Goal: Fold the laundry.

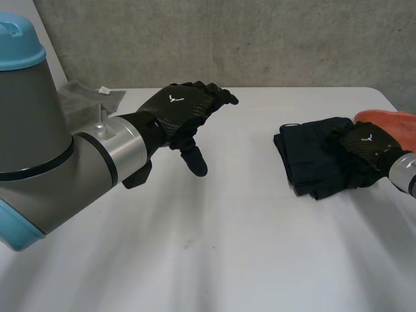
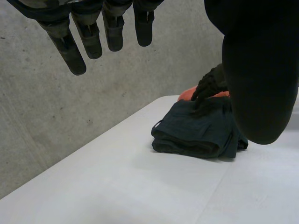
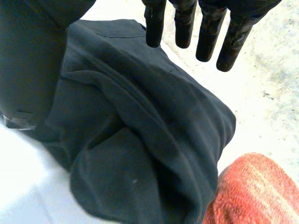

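A dark navy garment [image 1: 311,162] lies folded into a thick bundle on the right side of the white table [image 1: 227,227]. My right hand [image 1: 365,144] hovers over its right edge; its fingers [image 3: 196,28] are straight and open above the cloth [image 3: 140,130], holding nothing. My left hand [image 1: 181,112] is raised over the table's left middle, far from the bundle, fingers [image 2: 74,51] spread and empty. Past those fingers, the left wrist view also takes in the folded garment [image 2: 194,130] and the right hand [image 2: 210,86].
An orange-red cloth [image 1: 390,122] lies by the table's right edge, just behind the dark bundle, and is also in view under the right palm [image 3: 254,191]. A grey cloth [image 1: 88,97] lies at the back left corner. A concrete wall [image 1: 260,39] runs behind the table.
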{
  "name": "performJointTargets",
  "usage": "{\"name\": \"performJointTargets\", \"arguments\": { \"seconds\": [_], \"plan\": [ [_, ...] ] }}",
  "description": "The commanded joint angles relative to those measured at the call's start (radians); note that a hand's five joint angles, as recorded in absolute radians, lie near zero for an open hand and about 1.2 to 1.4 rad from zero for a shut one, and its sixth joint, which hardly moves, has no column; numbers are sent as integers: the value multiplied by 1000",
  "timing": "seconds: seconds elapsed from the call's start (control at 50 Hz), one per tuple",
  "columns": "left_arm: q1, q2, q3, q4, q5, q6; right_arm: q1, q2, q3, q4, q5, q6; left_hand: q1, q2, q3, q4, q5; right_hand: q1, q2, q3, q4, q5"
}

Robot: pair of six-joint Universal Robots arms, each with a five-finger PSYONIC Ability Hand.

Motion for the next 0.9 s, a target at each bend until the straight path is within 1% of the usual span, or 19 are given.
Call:
{"name": "performJointTargets", "arguments": {
  "seconds": [0.02, 0.14, 0.34, 0.48, 0.5, 0.52, 0.58, 0.6, 0.62, 0.74, 0.8, 0.82, 0.88, 0.9],
  "plan": [
    [-1, -3, 0, 5, 0, 0, -6, 18, 28, -14, 0, -62, -10, -25, -3, -28, -43, -5, -30, -14, -36, -19],
    [-1, -11, 0, 6, 0, 0, -6, 81, 2, -64, 3, -100, -10, -25, -3, -28, -43, 25, -1, 16, -7, 11],
    [2, -11, 0, 19, -2, -2, 8, 145, -64, -150, 16, -84, -10, -25, -3, -28, -43, 133, 108, 124, 102, 119],
    [2, -11, 0, 20, -2, -8, 20, 211, -164, -170, 46, -62, -7, -22, 0, -25, -40, 262, 237, 253, 231, 248],
    [4, -11, 0, 20, -2, -8, 26, 217, -175, -172, 50, -56, -7, -22, 0, -25, -40, 303, 278, 294, 271, 289],
    [4, -11, 0, 20, -2, -9, 38, 228, -199, -172, 56, -42, -7, -22, 0, -25, -40, 449, 424, 440, 417, 435],
    [7, -11, 0, 20, -2, -12, 49, 245, -233, -173, 58, -18, -7, -22, 0, -25, -40, 787, 762, 778, 755, 773],
    [8, -11, 0, 20, -2, -14, 49, 254, -256, -173, 56, -1, -7, -22, 0, -25, -40, 1050, 1024, 1041, 1018, 1036],
    [10, -11, 0, 20, -2, -15, 49, 259, -268, -173, 56, 8, -7, -22, 0, -25, -40, 1170, 1145, 1161, 1139, 1156],
    [10, -9, 0, 20, -2, -22, 51, 259, -350, -178, 43, 56, -4, -19, 3, -22, -37, 1172, 1146, 1163, 1140, 1157],
    [11, -8, 0, 20, -2, -22, 51, 242, -423, -204, 43, 94, -4, -19, 3, -22, -37, 1172, 1146, 1163, 1140, 1157],
    [11, -8, 0, 20, -2, -22, 49, 222, -463, -236, 49, 138, -4, -19, 3, -22, -37, 1172, 1146, 1163, 1140, 1157],
    [13, -8, 0, 20, -2, -23, 48, 207, -495, -271, 56, 188, -4, -19, 3, -22, -37, 1172, 1146, 1163, 1140, 1157],
    [13, -6, 0, 20, -2, -23, 45, 199, -517, -300, 55, 232, -4, -19, 3, -22, -37, 1172, 1146, 1163, 1140, 1157]
  ]
}}
